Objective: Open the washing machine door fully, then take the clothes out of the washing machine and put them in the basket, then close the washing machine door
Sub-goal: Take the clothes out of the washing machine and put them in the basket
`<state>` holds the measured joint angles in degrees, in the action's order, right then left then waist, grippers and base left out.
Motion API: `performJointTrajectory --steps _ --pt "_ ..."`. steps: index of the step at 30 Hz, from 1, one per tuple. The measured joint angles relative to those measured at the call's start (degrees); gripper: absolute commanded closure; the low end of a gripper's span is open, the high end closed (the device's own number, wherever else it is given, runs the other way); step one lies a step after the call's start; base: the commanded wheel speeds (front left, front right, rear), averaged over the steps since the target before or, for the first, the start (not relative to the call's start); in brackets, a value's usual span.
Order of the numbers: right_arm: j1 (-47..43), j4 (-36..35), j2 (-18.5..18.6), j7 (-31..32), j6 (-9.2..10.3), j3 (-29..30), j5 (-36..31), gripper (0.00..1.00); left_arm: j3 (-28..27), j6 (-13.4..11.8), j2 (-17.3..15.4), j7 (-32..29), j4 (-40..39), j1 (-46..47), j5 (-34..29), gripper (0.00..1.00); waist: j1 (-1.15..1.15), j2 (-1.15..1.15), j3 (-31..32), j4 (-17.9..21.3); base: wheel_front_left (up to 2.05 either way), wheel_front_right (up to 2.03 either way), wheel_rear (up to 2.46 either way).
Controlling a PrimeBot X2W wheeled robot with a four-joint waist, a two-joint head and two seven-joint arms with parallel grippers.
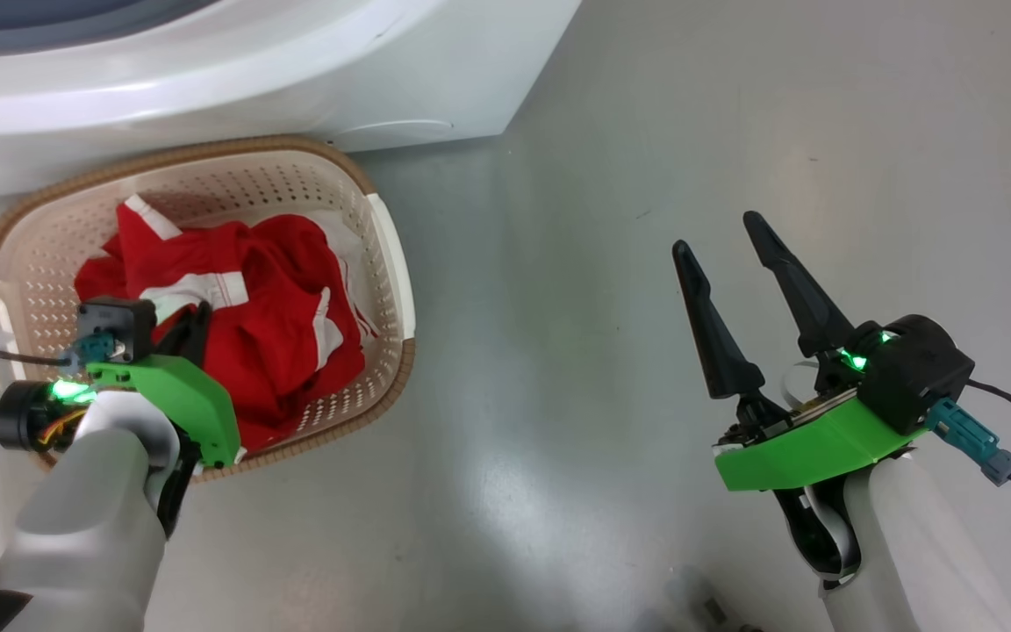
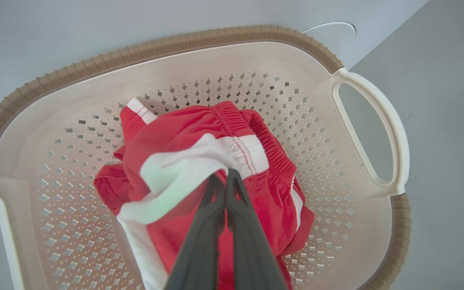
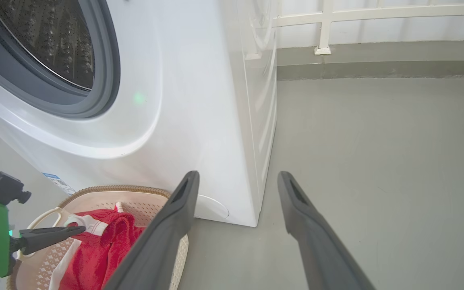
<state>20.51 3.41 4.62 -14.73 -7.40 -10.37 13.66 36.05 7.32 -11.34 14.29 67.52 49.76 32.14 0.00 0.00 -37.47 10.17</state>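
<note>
Head view, nearest first: the right gripper [image 1: 716,235] hangs over bare grey floor [image 1: 576,351], its two dark fingers spread wide and holding nothing. Across from it the left gripper [image 2: 227,177] reaches down into the basket [image 1: 391,254], its fingers pressed together on a white band of the red clothes [image 1: 277,333], which lie heaped inside. The basket sits on the floor, right against the washing machine [image 1: 312,79]. Higher up, a grey gasket [image 3: 109,80] rings the steel drum [image 3: 54,44].
</note>
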Motion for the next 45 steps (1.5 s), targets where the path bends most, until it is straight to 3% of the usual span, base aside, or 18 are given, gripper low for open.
performJointTrajectory --steps 1,10,18,25,33,45 --pt "0.00 0.01 0.01 0.00 0.00 0.08 0.00 0.00 0.37 0.00 -0.08 0.00 -0.03 0.00 0.73 0.00 0.00 0.00 0.16 -0.13 0.00 0.00 0.00" --pt "-0.01 0.37 0.48 0.00 0.00 0.98 -0.01 0.00 1.90 0.00 -0.93 0.01 -4.58 -0.17 5.46 0.00 0.00 0.00 1.48 -1.82 0.00 0.00 0.00" --pt "-0.15 0.82 1.16 0.00 0.00 1.75 -0.01 0.00 0.27 0.00 -1.32 0.01 -8.32 -1.46 5.97 0.00 0.00 0.00 3.51 -2.86 0.00 0.00 0.00" --pt "-0.82 1.31 2.41 0.00 0.00 2.56 0.00 0.00 -6.02 0.00 -1.33 0.01 -13.19 -4.21 4.87 0.00 0.00 0.00 6.31 -4.12 0.00 0.00 0.00" --pt "-3.31 2.31 3.74 0.00 0.00 3.52 0.21 0.00 -17.47 0.00 -0.66 0.03 -19.71 -9.62 -2.85 0.00 0.00 0.00 11.03 -6.04 0.00 0.00 0.00" --pt "-7.82 3.20 4.88 0.00 0.00 3.85 1.12 0.00 -28.84 0.00 2.19 0.25 -30.71 -19.26 -12.36 0.00 0.00 0.00 18.44 -7.57 0.00 0.00 0.00"
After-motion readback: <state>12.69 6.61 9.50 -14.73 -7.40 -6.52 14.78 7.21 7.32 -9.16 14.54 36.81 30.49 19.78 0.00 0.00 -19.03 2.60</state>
